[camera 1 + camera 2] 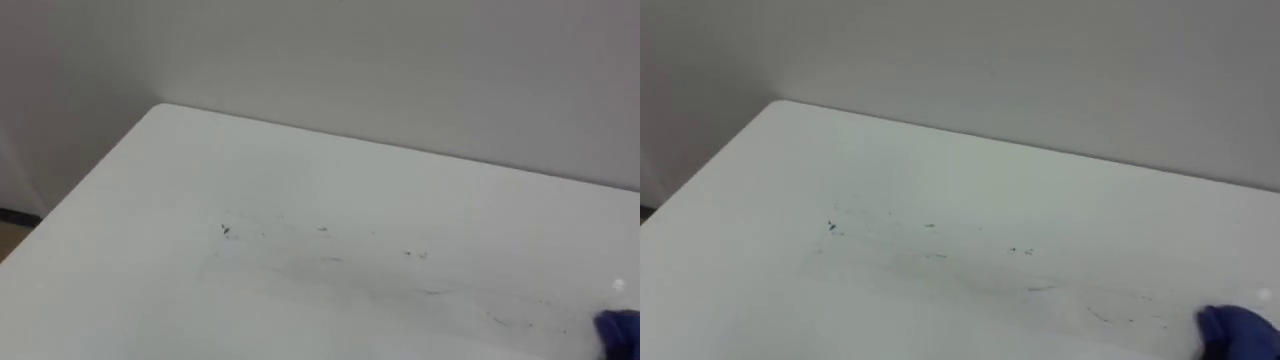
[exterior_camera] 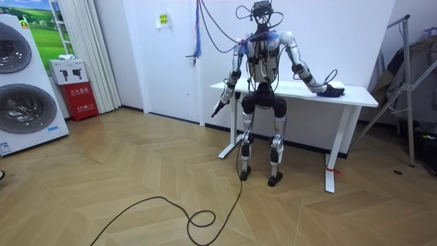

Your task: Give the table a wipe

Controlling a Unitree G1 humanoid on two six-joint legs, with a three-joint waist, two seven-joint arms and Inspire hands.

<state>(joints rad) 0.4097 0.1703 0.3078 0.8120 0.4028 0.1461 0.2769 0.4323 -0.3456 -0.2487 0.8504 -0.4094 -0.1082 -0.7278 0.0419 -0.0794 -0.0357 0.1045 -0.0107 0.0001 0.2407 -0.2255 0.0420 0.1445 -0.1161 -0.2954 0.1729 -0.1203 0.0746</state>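
On table [image 1: 300, 170], lower right, blue cloth [image 1: 620, 328] cut off; right robot hand [image 2: 323, 87] atop, hold unclear.

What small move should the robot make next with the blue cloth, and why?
Probably slide the blue cloth leftward over the faint dark marks on the table. The marks lie left of the cloth, which sits at the right hand near the table's right end. The left hand hangs down.

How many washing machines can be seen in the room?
2, at the room view's left edge: upper washing machine stacked on lower washing machine; others may be hidden.
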